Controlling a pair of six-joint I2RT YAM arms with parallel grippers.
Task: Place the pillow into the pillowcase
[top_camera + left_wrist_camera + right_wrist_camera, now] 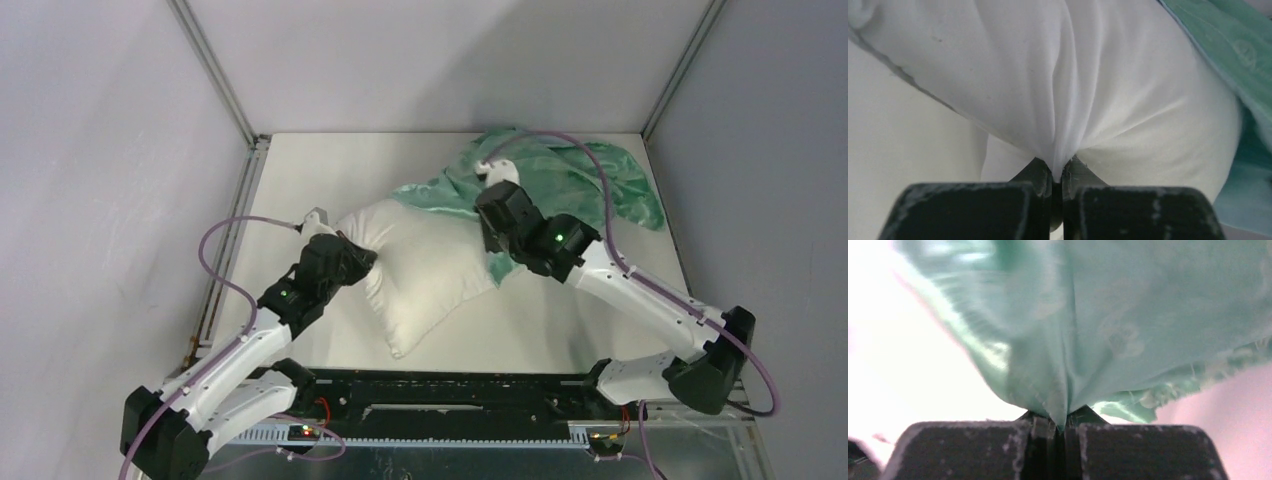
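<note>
The plump white pillow [425, 270] lies in the middle of the table, its far end against the sea-green pillowcase [590, 175]. My left gripper [362, 262] pinches the pillow's left edge; in the left wrist view a fold of the white pillow [1088, 85] runs down into the left gripper [1057, 175], which is shut on it, with the pillowcase [1243, 55] at the right. My right gripper [497, 262] is at the pillow's far right side. The right wrist view shows the right gripper [1062, 424] shut on a fold of the pillowcase [1108, 325], whose frayed edge hangs to the right.
The table [320, 170] is white, walled by grey panels on the left, back and right with metal posts [215, 75] at the corners. A black rail [450, 385] runs along the near edge between the arm bases. The right arm's cable [590, 165] arches over the pillowcase.
</note>
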